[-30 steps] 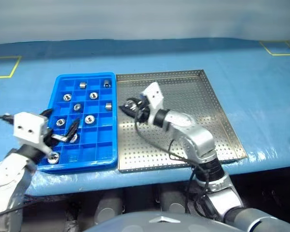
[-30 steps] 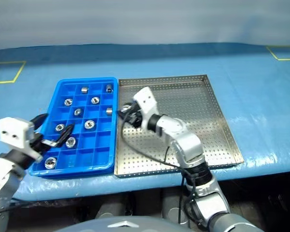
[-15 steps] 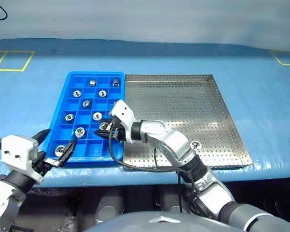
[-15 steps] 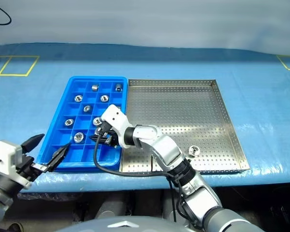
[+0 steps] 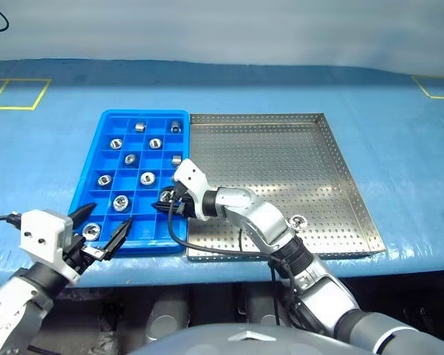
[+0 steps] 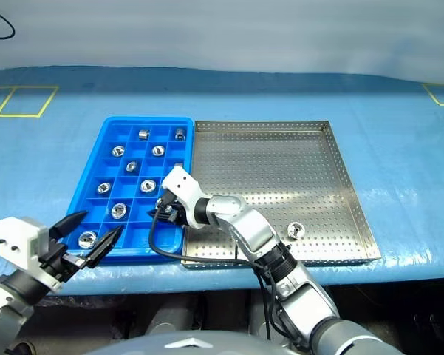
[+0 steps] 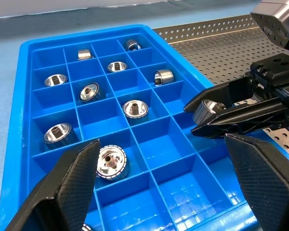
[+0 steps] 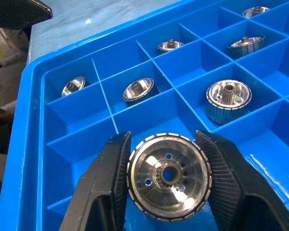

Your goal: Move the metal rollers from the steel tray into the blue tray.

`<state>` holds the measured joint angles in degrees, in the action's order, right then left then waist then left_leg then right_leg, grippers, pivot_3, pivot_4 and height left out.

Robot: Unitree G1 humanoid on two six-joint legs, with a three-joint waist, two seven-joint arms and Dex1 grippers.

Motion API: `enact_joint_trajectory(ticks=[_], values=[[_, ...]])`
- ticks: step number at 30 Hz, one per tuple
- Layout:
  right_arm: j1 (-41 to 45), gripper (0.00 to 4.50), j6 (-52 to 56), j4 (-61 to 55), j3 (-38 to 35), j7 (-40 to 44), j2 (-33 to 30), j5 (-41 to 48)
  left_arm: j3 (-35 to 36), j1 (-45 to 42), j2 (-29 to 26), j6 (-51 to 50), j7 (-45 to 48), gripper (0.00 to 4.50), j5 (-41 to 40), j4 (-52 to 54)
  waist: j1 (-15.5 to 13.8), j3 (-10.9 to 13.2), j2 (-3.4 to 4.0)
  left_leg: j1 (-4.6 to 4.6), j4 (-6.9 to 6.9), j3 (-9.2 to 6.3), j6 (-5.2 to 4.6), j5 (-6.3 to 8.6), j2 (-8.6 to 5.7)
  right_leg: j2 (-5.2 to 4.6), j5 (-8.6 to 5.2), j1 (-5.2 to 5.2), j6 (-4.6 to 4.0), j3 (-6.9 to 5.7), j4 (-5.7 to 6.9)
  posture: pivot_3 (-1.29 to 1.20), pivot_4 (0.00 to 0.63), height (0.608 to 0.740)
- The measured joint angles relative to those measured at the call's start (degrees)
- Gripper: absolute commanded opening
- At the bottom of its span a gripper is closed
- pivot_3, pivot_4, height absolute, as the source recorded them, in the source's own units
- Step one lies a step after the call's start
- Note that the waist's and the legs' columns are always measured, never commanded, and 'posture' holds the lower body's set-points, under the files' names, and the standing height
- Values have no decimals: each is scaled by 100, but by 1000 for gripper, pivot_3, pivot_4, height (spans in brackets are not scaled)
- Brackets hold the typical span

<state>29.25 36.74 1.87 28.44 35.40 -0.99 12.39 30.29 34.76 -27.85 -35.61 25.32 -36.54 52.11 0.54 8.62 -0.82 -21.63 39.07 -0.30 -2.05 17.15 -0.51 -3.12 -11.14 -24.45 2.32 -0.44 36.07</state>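
left hand (image 5: 105, 235) is held just off the near left corner of the blue tray (image 5: 96, 148), its fingers spread wide with nothing between them. several metal rollers (image 5: 147, 177) are seated in the tray's cells. right hand (image 8: 164, 179) is clamped on one roller (image 8: 169, 176) above a near cell. one more roller (image 5: 298, 220) is left on the steel tray (image 5: 332, 148), on the blue worktop (image 5: 399, 155).

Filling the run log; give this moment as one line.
right gripper: roller between fingers, over blue tray | left gripper: open | steel tray: one roller left
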Motion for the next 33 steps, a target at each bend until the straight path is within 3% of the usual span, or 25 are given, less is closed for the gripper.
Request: enact_joint_trajectory(ticks=[2,10,13,21,26,33], values=[[0,3621,-92,1,-3,-6,1,-37,-5,-42,-42,-2,-28,4500,2,-1,-3,0,0,0,0,-4,0,0,0,0,0,-1,0,-4,-1,58,150,740],[-63,3621,-154,-643,-340,-37,-175,23,-218,-420,-211,-67,-44,4500,-8,-17,2,4,6,-1,1,-5,6,-3,-2,-1,1,1,1,-5,-3,12,150,740],[-40,3621,-124,-1265,-546,28,-883,-49,-600,-858,-324,-179,-64,4500,-6,-77,-26,9,15,0,7,-12,-1,-1,-9,-8,3,3,5,-13,-13,-23,150,740],[-842,3621,499,-2639,-1483,772,-3938,-245,-2150,-1931,-239,-283,-58,4500,78,-502,148,16,28,-7,-1,19,-41,18,0,-6,2,12,9,14,-14,-142,150,740],[-1513,3621,1039,-3377,-1902,1112,-4707,94,-2882,-2650,-138,-251,14,4500,342,-982,247,17,29,-7,4,20,-39,18,7,4,0,14,7,14,-9,-192,150,740],[-2310,3621,1617,-3846,-2304,1015,-4815,465,-3230,-2931,-132,-143,136,4500,527,-1321,355,18,25,-6,21,44,-59,29,1,-2,5,15,21,39,-11,-215,150,740]])
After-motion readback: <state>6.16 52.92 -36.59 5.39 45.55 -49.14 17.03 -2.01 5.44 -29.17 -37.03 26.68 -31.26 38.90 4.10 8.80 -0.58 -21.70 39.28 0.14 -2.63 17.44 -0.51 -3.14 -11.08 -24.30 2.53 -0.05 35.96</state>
